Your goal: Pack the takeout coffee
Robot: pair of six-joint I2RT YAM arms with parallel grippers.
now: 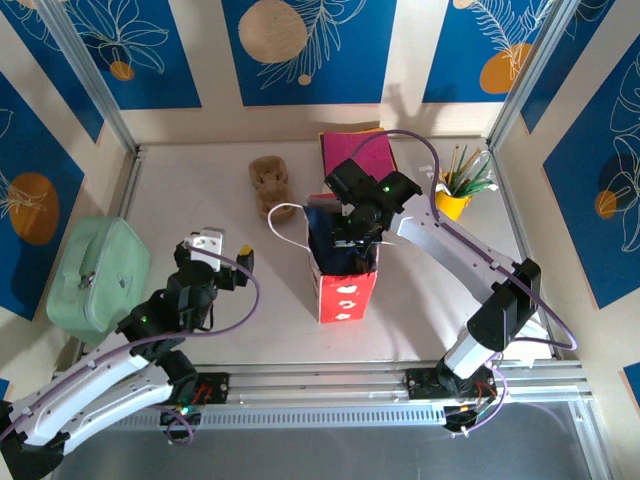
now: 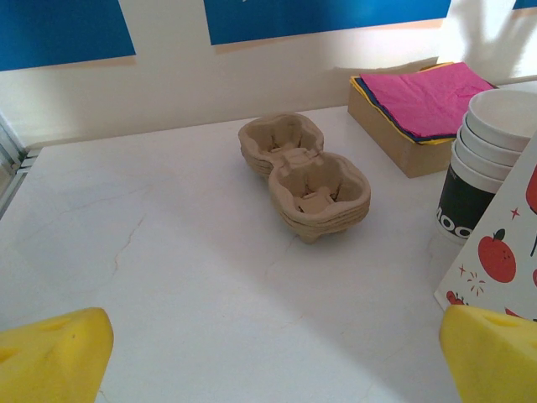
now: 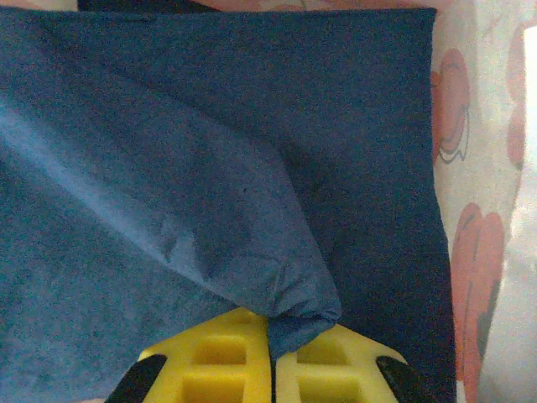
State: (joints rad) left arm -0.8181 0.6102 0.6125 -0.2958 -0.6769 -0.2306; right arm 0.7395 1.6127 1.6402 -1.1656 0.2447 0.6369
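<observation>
A white table [image 1: 200, 200] holds a red paper bag [image 1: 345, 295], upright at its centre. The right claw [image 1: 352, 240], the nearer one, hangs over the bag's open top, pinched shut on a blue napkin [image 3: 210, 168]. The left claw [image 1: 218, 247] sits to the left, wide open and empty. The coffee cups stand in a stack on the table, beside the bag.

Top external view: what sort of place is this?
Probably a mock café takeout counter staged on a robot test table: a pulp cup carrier, a stack of white paper cups, a box of coloured napkins and a fruit-printed paper bag.
</observation>
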